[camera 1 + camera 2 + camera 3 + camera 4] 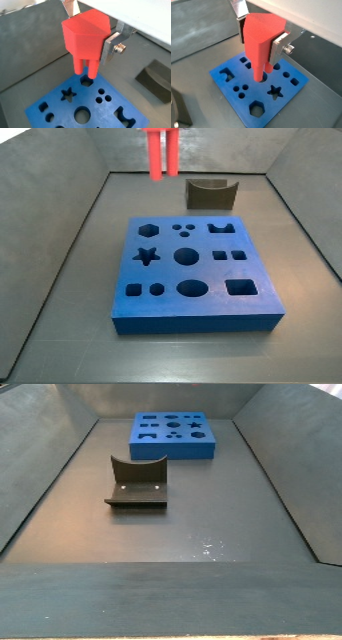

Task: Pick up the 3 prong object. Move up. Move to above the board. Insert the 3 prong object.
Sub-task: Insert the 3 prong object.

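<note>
Gripper (93, 37) clamping the small bright red plastic 3 prong object (85, 37) above the flat blue cut-out board (87, 107).
Every view is showing the dark olive-brown U-shaped block (211, 194); the fixture (136, 487) is appearing in a side view too.

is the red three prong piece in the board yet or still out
Out. The red piece, held in the tool, hangs prongs-down above the blue board.

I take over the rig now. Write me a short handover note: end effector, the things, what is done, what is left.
End effector: shut on the red piece, high above the floor.
Red piece: lifted, prongs down, seen at the top of a side view.
Board: flat on the floor, all holes free.
Fixture: on the floor, apart from the board.
Done: pick and lift.
Left: line up over the matching holes, lower, insert, release.
</note>
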